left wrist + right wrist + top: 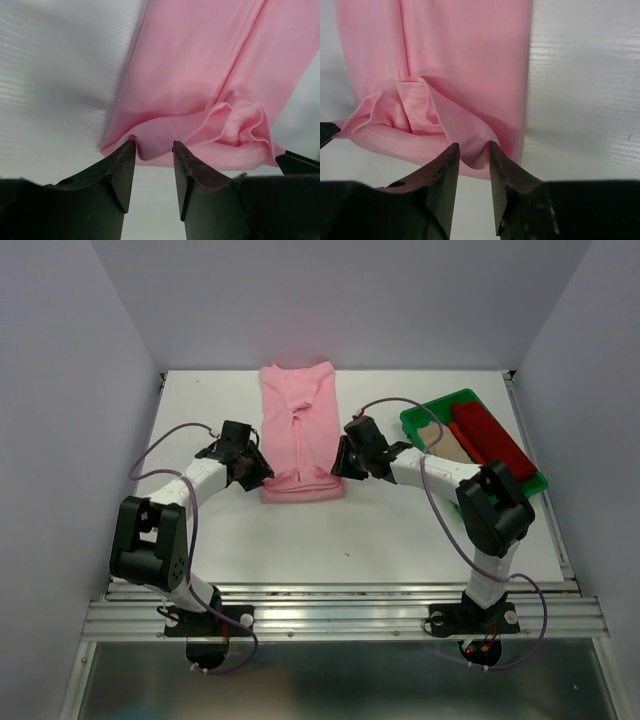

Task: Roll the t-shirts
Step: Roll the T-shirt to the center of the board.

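Lying on the table (400,530), the light pink t-shirt (298,425) is being presented as a narrow strip so rolling can start at its near end. That bulging near edge is being flanked at each corner by the left gripper (154,145) and right gripper (472,146), jaws parted, cloth at the tips but unclamped. The dark red t-shirt (495,440) and beige t-shirt (441,446) are being held aside in the green tray (432,411).

Pink t-shirt (200,75) far end cut off in 2 wrist views, beige shirt (452,445) partly hidden behind right arm (440,472)
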You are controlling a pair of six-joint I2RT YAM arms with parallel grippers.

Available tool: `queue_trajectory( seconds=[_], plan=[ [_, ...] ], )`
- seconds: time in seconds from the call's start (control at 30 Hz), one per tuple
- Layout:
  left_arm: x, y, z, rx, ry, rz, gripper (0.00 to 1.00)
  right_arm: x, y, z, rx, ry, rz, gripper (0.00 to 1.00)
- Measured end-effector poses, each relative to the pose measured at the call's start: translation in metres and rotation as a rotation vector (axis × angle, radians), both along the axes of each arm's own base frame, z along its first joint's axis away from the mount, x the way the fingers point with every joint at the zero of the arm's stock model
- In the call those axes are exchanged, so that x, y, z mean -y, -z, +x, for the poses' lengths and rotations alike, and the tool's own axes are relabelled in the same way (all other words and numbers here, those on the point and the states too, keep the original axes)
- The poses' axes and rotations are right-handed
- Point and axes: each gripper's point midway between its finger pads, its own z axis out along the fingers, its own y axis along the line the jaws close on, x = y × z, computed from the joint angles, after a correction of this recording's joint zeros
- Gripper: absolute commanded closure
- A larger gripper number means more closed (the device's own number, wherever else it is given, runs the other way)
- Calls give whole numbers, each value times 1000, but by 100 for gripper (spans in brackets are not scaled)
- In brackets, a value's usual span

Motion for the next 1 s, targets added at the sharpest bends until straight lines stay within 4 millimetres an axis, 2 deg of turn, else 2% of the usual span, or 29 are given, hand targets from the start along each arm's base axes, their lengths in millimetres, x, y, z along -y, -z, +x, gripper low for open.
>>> queue_trajectory(
  seconds=[0.1, 0.23, 0.3, 0.33, 0.37, 0.4, 0.43, 0.5, 0.53, 0.63, 0.77, 0.87, 1.0],
  plan=[
    [-2, -10, 10, 35, -3, 15, 42, -2, -5, 4, 15, 2, 4, 44],
    [-9, -29, 17, 100, -19, 54, 42, -1, -9, 5, 26, 5, 3, 42],
    [-15, -41, 17, 132, -30, 74, 54, 1, -14, 4, 35, 9, 5, 43],
    [-18, -50, 17, 159, -36, 83, 65, 3, -18, 3, 40, 10, 7, 45],
    [-19, -54, 17, 172, -38, 87, 97, 5, -22, 0, 48, 11, 13, 49],
    [-20, -62, 16, 196, -37, 93, 100, 7, -26, -2, 54, 11, 16, 57],
    [-20, -69, 15, 216, -37, 90, 100, 9, -30, -5, 60, 11, 22, 80],
    [-19, -75, 12, 243, -21, 91, 100, 11, -36, -10, 69, 4, 29, 93],
    [-16, -74, 8, 248, -6, 90, 100, 10, -38, -12, 70, 5, 38, 99],
    [-9, -59, -5, 213, 48, 93, 100, 4, -31, -22, 51, -21, 39, 99],
    [2, -40, -22, 159, 123, 85, 100, -15, -20, -42, 24, -84, 31, 99],
    [11, -29, -28, 126, 176, 76, 100, -27, -2, -55, -16, -129, 17, 99],
    [13, -12, -31, 77, 214, 84, 100, -32, 14, -52, -44, -140, -8, 99]
  ],
)
